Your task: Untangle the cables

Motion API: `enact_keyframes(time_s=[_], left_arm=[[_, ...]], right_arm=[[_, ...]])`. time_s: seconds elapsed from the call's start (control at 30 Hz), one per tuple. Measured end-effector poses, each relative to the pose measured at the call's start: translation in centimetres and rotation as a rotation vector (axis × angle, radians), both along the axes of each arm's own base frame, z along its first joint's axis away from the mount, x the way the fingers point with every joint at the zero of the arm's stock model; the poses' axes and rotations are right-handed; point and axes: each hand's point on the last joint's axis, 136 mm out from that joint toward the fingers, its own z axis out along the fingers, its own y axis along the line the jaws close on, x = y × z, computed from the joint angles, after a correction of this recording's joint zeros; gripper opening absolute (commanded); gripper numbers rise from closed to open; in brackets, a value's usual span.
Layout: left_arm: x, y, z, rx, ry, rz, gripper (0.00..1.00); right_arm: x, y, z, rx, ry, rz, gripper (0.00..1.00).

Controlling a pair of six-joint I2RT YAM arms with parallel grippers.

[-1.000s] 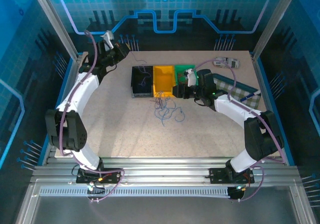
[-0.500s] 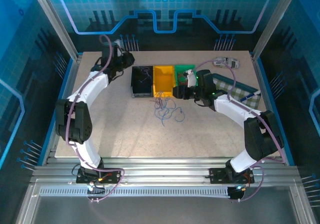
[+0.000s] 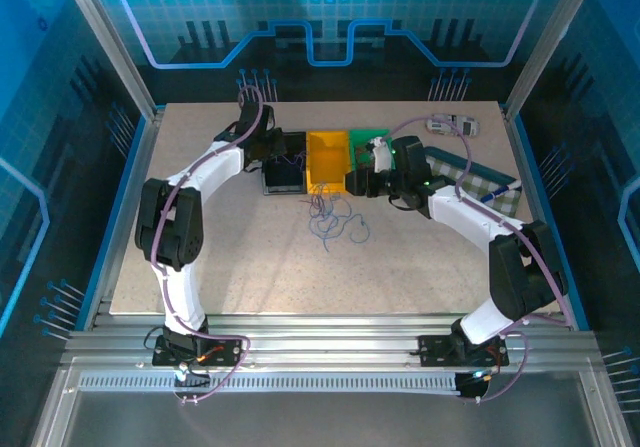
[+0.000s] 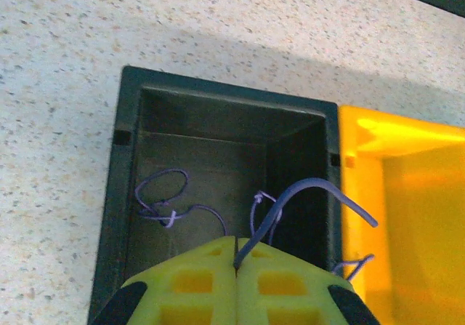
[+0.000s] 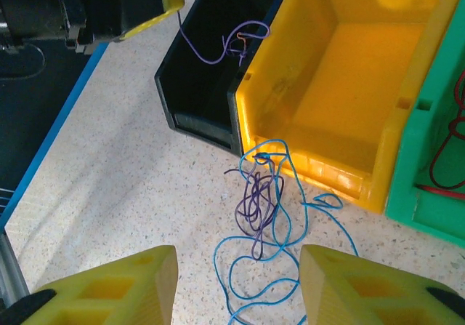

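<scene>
Over on the left, the left gripper has its lime-yellow fingers pressed together. They pinch one thin purple wire, which arches up and droops toward the right. The gripper hangs above the black bin, a matte, straight-walled plastic box. A few more purple strands lie curled on the floor of that box. Touching its right side is the yellow bin, glossy, with a sloped front lip.

Just in front of that lip, on the pale speckled table, lie the cables. They make a loose tangle of thin blue loops around a darker purple knot, the top of it right up against the yellow bin's front.

Further right sits the green bin, with a red wire looped inside. The right gripper hovers over the tangle, its blocky, latticed yellow fingers standing apart and clear of the wires.
</scene>
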Motion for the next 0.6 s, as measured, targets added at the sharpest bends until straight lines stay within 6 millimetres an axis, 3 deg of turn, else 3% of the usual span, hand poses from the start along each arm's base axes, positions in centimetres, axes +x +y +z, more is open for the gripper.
enact_keyframes(time_s=[0.4, 0.5, 0.6], left_arm=[[0.8, 4.2, -0.5, 0.247, 0.05, 0.158, 0.0], [0.5, 4.7, -0.5, 0.285, 0.058, 0.168, 0.0], [0.5, 3.8, -0.3, 0.296, 0.053, 0.137, 0.0]], right_arm=[[0.1, 0.1, -0.1, -0.011, -0.001, -0.003, 0.48], [0.0, 0.4, -0.3, -0.013, 0.002, 0.002, 0.48], [0.0, 0.4, -0.6, -0.016, 0.008, 0.003, 0.48]])
